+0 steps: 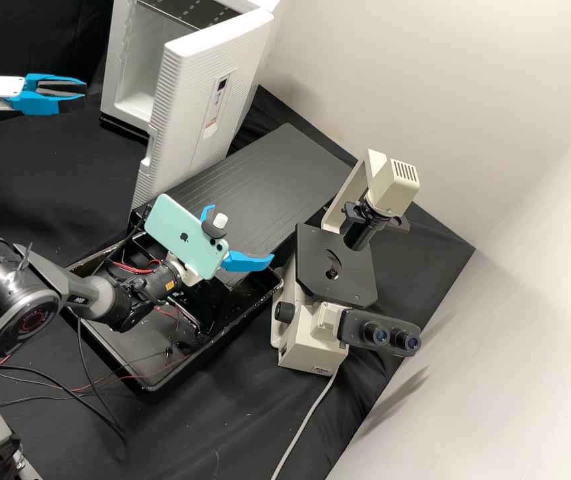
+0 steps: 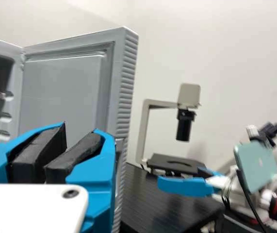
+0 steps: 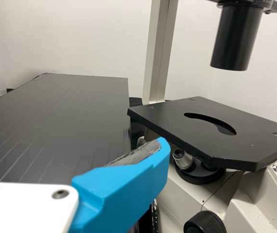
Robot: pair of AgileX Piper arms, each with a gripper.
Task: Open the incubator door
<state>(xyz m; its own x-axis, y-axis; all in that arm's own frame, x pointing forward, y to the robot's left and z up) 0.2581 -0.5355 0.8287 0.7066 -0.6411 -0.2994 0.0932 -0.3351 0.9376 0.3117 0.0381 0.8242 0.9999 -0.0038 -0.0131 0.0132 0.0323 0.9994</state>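
Here, the incubator door (image 1: pixel 189 107) stands wide: white, ribbed along its edges, small dark display (image 1: pixel 221 85). My left gripper (image 1: pixel 85 91) is slightly parted, empty; my right gripper (image 1: pixel 242 232) gapes, empty.

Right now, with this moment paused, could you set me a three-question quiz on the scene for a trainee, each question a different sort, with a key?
1. True or false: the incubator door stands open.

2. Fill in the blank: the microscope has ____ eyepieces.

3. Multiple choice: where is the left gripper?
a) Clamped on the incubator door's edge
b) Off the incubator door, holding nothing
c) Resting on the microscope

Key: 1 true; 2 two; 3 b
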